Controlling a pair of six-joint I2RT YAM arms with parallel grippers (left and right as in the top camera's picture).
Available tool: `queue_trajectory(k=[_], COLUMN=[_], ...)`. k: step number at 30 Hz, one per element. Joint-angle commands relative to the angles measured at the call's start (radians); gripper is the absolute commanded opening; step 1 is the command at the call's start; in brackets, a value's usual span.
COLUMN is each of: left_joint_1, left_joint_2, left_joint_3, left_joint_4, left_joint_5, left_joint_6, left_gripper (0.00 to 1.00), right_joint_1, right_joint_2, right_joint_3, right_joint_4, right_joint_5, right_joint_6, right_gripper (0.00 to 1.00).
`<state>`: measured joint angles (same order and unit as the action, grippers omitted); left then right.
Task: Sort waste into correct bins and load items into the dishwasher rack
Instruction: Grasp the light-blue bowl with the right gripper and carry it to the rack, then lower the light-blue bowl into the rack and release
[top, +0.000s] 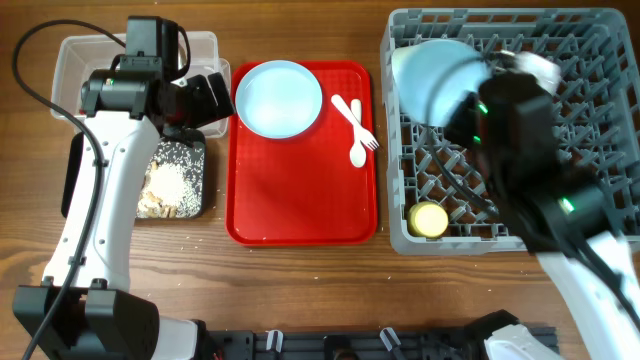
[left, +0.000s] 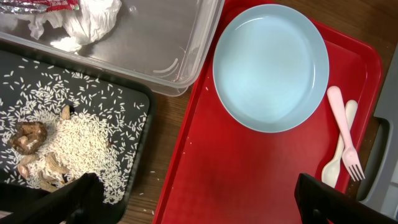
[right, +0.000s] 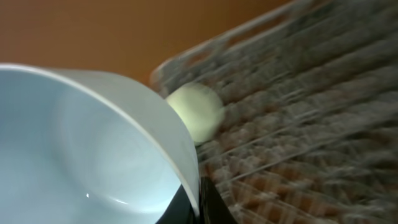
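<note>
The left arm (top: 100, 200) rises from the near table edge, well left of the red serving tray (top: 300, 190), and bends so that its wrist hangs above the far-left bins. The left gripper (left: 198, 183) points toward the tray's left rim with its fingers (left: 74, 199) spread wide and nothing between them.

Under that wrist, the clear tub (top: 75, 60) sits left of the tray's far corner and holds crumpled white paper (left: 81, 18) and a red sauce packet (left: 43, 5). Nearer, just beside the tray's left rim, the black tray (top: 200, 195) carries a heap of white rice (left: 78, 140) with brownish bits (left: 31, 137).

On the tray's far-left part lies the light blue plate (top: 278, 97), upright and empty. On its far-right part the white fork (left: 344, 127) and spoon (left: 333, 168) lie crossed over each other.

Right of the tray stands the dishwasher rack (top: 560, 60). The right arm (top: 590, 250) reaches in from the near-right corner, blurred. The right gripper (right: 196, 202) pinches the rim of the light blue bowl (top: 435, 78), which is tilted above the rack's far-left part. The yellow cup (top: 430, 218) stands in the rack corner nearest the tray's near-right corner. The right wrist view shows a pale round thing (right: 196, 112) among the pegs, too blurred to name.
</note>
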<state>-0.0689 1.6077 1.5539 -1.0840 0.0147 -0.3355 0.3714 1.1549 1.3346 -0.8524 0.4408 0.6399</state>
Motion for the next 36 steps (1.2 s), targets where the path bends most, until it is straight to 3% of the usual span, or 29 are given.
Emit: queue_trajectory(k=[1, 8, 12, 15, 22, 36], left_joint_1=[0.006, 0.006, 0.006, 0.006, 0.006, 0.006], left_joint_2=[-0.012, -0.012, -0.012, -0.012, -0.012, -0.012], left_joint_3=[0.016, 0.016, 0.016, 0.016, 0.016, 0.016], left_joint_4=[0.002, 0.002, 0.002, 0.002, 0.002, 0.002], left_joint_5=[-0.012, -0.012, -0.012, -0.013, -0.013, -0.012], left_joint_6=[-0.013, -0.012, -0.012, -0.013, -0.012, -0.012], left_gripper=[1.00, 1.00, 1.00, 1.00, 1.00, 1.00], right_joint_1=[0.002, 0.003, 0.015, 0.041, 0.108, 0.113], right_joint_2=[0.016, 0.272, 0.439, 0.527, 0.639, 0.655], right_joint_3=[-0.002, -0.001, -0.001, -0.001, -0.002, -0.002], right_joint_4=[-0.029, -0.006, 0.079, 0.104, 0.091, 0.032], right_joint_5=[0.443, 0.734, 0.755, 0.760, 0.759, 0.805], right_joint_6=[-0.080, -0.209, -0.458, -0.533, -0.536, -0.502], right_gripper=[0.04, 0.04, 0.04, 0.04, 0.04, 0.04])
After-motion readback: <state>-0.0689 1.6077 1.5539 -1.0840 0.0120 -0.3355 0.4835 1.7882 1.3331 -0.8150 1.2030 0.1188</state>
